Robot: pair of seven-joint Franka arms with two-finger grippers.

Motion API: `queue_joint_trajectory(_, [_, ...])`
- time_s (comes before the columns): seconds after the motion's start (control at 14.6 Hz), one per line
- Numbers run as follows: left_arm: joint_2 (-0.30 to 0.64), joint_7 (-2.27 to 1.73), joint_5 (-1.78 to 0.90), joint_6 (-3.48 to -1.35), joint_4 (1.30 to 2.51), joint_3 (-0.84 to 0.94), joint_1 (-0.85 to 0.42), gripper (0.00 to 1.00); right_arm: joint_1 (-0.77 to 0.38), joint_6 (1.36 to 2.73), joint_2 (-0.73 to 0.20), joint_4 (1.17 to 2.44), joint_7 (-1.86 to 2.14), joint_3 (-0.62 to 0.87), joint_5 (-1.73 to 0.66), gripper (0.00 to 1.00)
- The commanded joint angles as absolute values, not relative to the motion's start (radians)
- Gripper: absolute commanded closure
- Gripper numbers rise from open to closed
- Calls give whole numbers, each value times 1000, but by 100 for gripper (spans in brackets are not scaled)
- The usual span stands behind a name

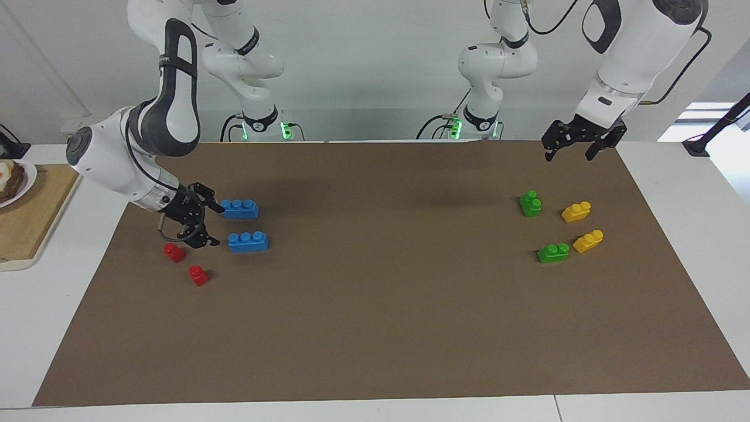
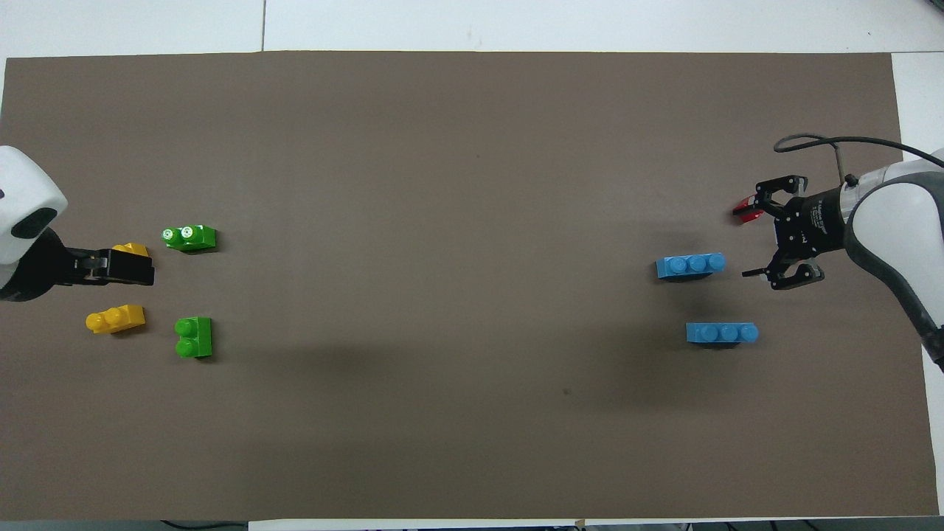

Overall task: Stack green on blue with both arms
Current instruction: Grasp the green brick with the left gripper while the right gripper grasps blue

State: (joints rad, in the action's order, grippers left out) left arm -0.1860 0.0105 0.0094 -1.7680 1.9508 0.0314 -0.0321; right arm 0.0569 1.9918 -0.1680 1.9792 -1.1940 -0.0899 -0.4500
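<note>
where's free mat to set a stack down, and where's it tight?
Free: the wide brown mat between the blue bricks and green bricks. Tight: the green and yellow bricks under the left gripper; the blue and red bricks by the open right gripper.

White table (image 1: 674,404) covered over most of its top by a brown mat (image 1: 387,305); bare white margins show at both ends and along the edge farthest from the robots. Seam in the tabletop visible in that far margin. Plain white wall (image 1: 363,70) behind the table. Wooden board (image 1: 29,217) at the facing view's left edge, carrying a white plate (image 1: 23,176) of food. Bright window (image 1: 697,123) at that view's right edge. Lighting even, shadows soft.
</note>
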Motion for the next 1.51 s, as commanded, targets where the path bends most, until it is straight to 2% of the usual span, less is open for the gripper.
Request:
queue_joint_trajectory(0.0, [-252,17,25,-1894,2126,32,17,0,45,2048,-164,2025,-1163,-87,-489,3])
queue_joint_trajectory(0.14, [-256,35,25,-1969,2198,31,38,0,41,2075,-173,2040,-1161,-86,-505,3])
queue_joint_trajectory(0.55, [-236,65,23,-2018,2262,31,57,0,41,2114,-193,2063,-1132,-80,-509,3])
queue_joint_trajectory(0.75, [-198,66,23,-2066,2276,32,90,0,41,2126,-212,2063,-1115,-81,-534,3])
queue_joint_trajectory(1.1, [-108,-35,17,-2108,2299,34,75,0,43,2155,-250,2063,-1089,-80,-537,3])
queue_joint_trajectory(1.3, [-100,-31,17,-2178,2344,32,72,0,41,2172,-265,2063,-1083,-80,-538,3])
queue_joint_trajectory(1.44, [-60,-22,17,-2229,2359,34,71,0,41,2186,-271,2063,-1077,-80,-554,4])
